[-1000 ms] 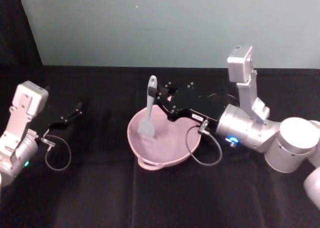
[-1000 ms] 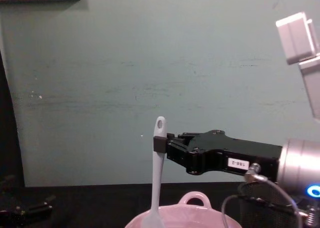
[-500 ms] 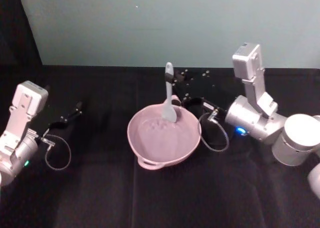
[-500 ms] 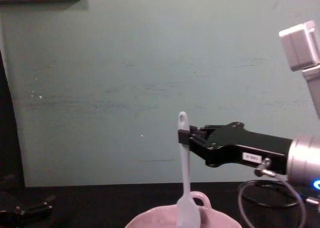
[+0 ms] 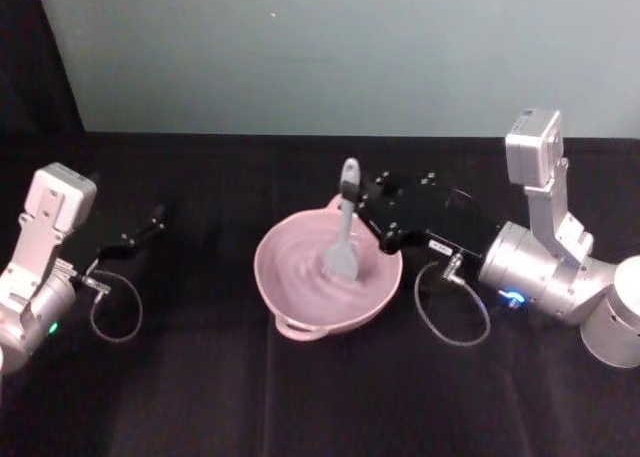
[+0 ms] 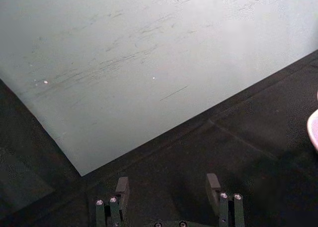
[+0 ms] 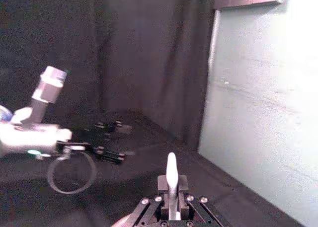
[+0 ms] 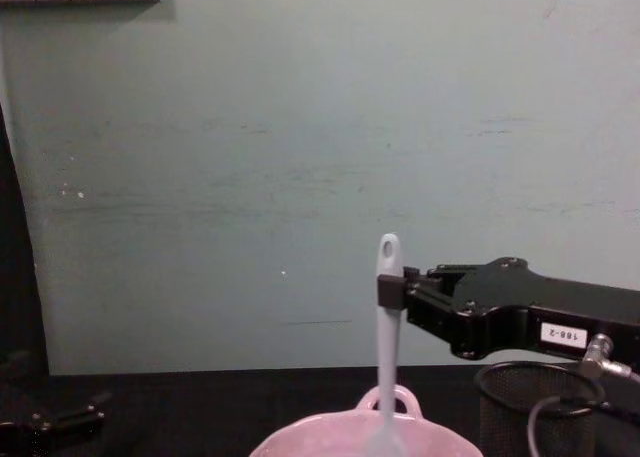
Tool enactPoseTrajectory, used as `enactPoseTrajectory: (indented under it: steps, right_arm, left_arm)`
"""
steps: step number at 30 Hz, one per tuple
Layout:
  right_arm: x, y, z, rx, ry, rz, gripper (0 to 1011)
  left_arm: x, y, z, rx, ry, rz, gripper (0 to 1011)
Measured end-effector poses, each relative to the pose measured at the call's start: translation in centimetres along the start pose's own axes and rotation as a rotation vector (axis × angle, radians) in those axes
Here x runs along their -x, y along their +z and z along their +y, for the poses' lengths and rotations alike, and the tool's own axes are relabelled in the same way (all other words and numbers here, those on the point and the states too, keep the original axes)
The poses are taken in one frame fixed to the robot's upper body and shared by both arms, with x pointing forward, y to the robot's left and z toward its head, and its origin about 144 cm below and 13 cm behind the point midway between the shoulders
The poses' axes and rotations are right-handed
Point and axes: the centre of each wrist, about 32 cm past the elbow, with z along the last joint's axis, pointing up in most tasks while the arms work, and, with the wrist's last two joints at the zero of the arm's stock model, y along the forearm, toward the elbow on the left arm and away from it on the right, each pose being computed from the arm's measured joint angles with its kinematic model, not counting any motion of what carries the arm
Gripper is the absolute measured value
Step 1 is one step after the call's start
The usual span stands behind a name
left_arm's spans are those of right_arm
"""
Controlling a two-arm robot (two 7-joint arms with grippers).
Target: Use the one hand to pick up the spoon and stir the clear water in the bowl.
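My right gripper (image 5: 357, 191) is shut on the upper handle of the white spoon (image 5: 346, 223), just below its oval hole. The spoon stands nearly upright, and its flat blade dips into the water right of the middle of the pale pink bowl (image 5: 264, 268). From the chest, the spoon (image 8: 387, 322) rises from the bowl (image 8: 300, 444) with the gripper (image 8: 393, 290) reaching in from the right. In the right wrist view, the handle tip (image 7: 171, 173) sticks up between the jaws. My left gripper (image 5: 153, 218) is parked at the far left, open (image 6: 167, 186) and holding nothing.
A black wire-mesh cup (image 8: 523, 402) stands to the right of the bowl, under the right arm. A cable loop (image 5: 450, 312) hangs from the right wrist close to the bowl's right side. A black cloth covers the table, and a pale green wall runs along the back.
The right gripper has carried the spoon from the bowl's left side round by the far rim to right of the middle. The right arm has drawn back to the right. The left arm stays still.
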Motion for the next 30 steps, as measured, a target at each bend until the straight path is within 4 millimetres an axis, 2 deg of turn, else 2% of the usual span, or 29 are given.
enactPoseTrajectory:
  steps: [5,9,15,19,25,30]
  right_arm:
    - [1.1,0.1,0.6,-0.018,0.033,0.045,114]
    - [1.6,-0.4,1.9,-0.025,0.042,0.078,114]
    - [1.3,-1.5,4.1,-0.044,0.000,0.078,114]
    - [0.6,-1.9,4.6,-0.050,-0.048,0.034,114]
    - [-0.7,-1.9,4.1,-0.043,-0.100,-0.013,114]
    - [-1.5,-1.2,2.5,-0.016,-0.111,-0.032,114]
  left_arm:
    - [0.0,0.0,0.0,0.000,0.000,0.000,1011]
    - [0.0,0.0,0.0,0.000,0.000,0.000,1011]
    - [0.0,0.0,0.0,0.000,0.000,0.000,1011]
    - [0.0,0.0,0.0,0.000,0.000,0.000,1011]
    - [0.0,0.0,0.0,0.000,0.000,0.000,1011]
    - [0.0,0.0,0.0,0.000,0.000,0.000,1011]
